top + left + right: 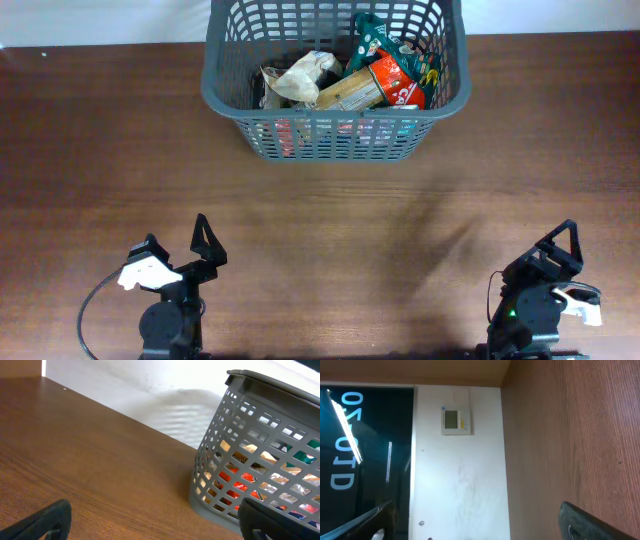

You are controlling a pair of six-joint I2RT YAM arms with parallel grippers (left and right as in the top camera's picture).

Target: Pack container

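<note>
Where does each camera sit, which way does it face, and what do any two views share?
Overhead: above the table, looking straight down at the grey basket of packets at the far edge; left gripper and right gripper near edge, jaws open.
Left wrist: low over the table, facing the basket's slotted side and a white wall; own jaw tips at bottom corners.
Right wrist: rolled sideways, facing a white wall, a wall panel and dark glass; own jaw tips below.
Shared: overhead and left wrist both show the basket.
</note>
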